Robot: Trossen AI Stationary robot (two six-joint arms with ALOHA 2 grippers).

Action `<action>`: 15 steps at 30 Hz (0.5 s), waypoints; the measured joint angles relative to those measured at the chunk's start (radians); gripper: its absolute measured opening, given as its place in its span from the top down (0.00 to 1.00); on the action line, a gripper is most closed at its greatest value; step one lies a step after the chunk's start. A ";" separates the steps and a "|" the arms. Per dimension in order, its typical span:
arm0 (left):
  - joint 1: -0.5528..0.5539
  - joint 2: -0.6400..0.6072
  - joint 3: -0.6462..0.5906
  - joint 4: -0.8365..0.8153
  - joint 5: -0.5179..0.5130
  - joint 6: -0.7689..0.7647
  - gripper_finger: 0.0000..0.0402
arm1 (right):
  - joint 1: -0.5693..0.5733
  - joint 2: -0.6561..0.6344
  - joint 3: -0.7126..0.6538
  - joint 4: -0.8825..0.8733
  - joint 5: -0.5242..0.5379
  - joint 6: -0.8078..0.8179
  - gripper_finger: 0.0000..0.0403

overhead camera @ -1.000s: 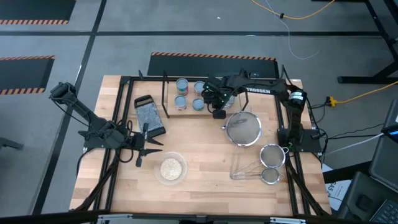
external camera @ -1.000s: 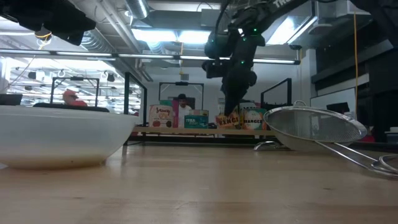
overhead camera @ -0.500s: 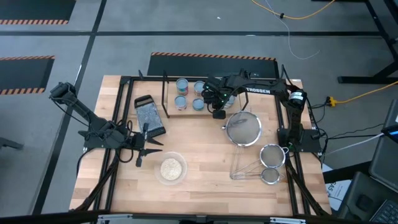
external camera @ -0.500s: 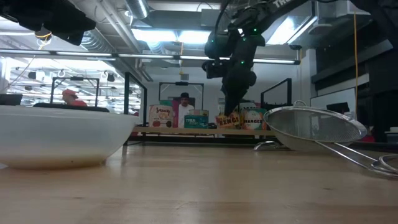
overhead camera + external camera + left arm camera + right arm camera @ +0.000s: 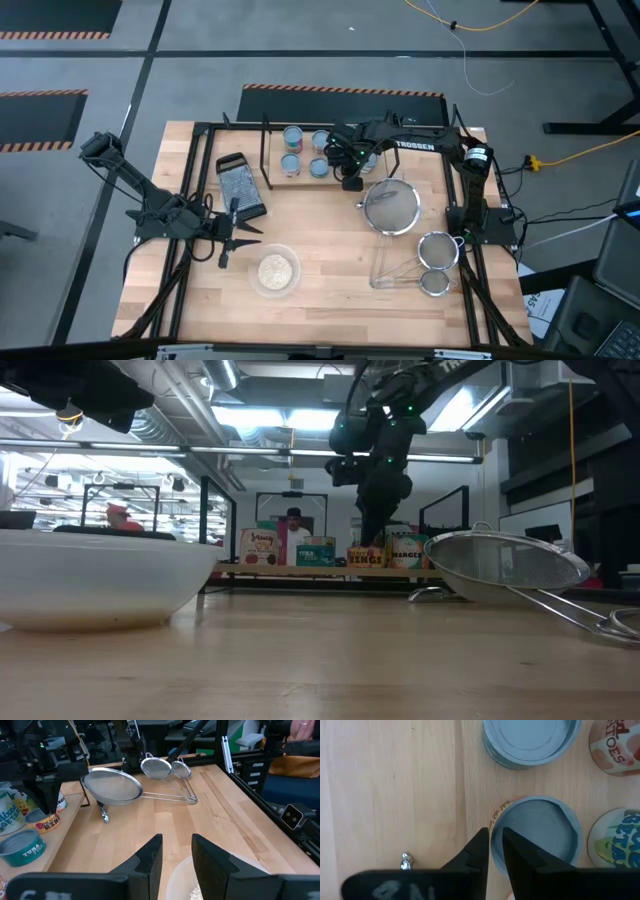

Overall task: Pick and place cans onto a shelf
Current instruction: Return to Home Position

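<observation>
Several cans [image 5: 292,136] stand on the shelf [image 5: 275,152], one right under the right gripper [image 5: 495,834], whose fingers sit a narrow gap apart above its rim. Left gripper [image 5: 228,243] hangs well away, parted.

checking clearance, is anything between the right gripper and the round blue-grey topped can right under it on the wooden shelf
Nothing visible. The right gripper hangs over the rim of the round blue-grey topped metal can on the light-wood shelf board; the neighbouring cans stand beside it, not between. The left gripper waits near the clear bowl.
</observation>
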 joint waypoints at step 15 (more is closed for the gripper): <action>0.217 -0.017 0.001 0.197 0.145 0.313 0.76 | 0.124 -0.001 0.254 -0.238 0.000 0.029 0.85</action>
